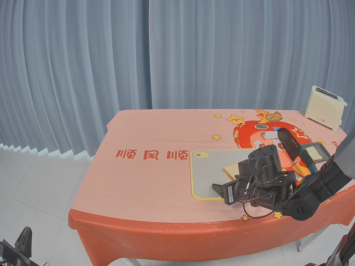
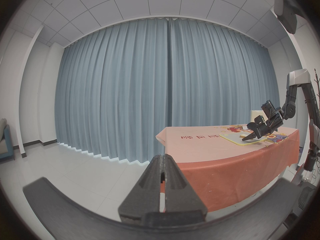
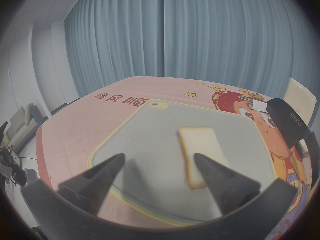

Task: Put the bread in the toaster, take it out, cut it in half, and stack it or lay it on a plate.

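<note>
Spread-fingered, our right gripper (image 3: 158,155) hovers over bread (image 3: 200,150) on the board (image 3: 140,140), lower right in the head view; cutting seemingly done, plating pending.

Pale bread slice (image 3: 199,150) flat on grey cutting board (image 3: 150,140); cream toaster (image 1: 325,109) upright, well apart.

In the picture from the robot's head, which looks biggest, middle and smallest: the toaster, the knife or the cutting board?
1. Cutting board: biggest, even though part of it is covered.
2. Toaster: middle, though it stands farthest from the camera.
3. Knife: smallest, about as long as the toaster but much thinner.
</note>
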`<state>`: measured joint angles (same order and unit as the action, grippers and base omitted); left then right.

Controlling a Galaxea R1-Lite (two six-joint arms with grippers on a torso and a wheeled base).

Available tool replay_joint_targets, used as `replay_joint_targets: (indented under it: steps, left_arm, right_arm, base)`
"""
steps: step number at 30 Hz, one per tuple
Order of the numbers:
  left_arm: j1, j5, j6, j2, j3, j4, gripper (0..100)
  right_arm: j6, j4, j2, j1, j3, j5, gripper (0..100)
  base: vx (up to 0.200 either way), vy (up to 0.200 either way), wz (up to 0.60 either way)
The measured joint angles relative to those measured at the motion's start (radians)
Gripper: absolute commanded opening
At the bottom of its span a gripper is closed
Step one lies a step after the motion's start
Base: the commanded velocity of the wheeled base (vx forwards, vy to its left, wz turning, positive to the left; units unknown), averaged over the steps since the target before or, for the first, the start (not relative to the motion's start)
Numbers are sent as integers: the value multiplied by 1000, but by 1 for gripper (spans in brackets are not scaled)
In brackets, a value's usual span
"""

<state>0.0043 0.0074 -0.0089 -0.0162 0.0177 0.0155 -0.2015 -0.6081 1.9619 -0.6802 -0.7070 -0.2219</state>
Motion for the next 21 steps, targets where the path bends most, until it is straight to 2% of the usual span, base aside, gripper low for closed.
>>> replay_joint_targets:
  steps: [10,21]
  left_arm:
    - [0,0,0,0,0,0,0]
    - [0,0,0,0,0,0,0]
  right_arm:
    - [0,1,5,-1,-2,-27,0]
    - [1,3,-7,-2,-3,-30,0]
  base:
    - [0,0,0]
    - [0,0,0]
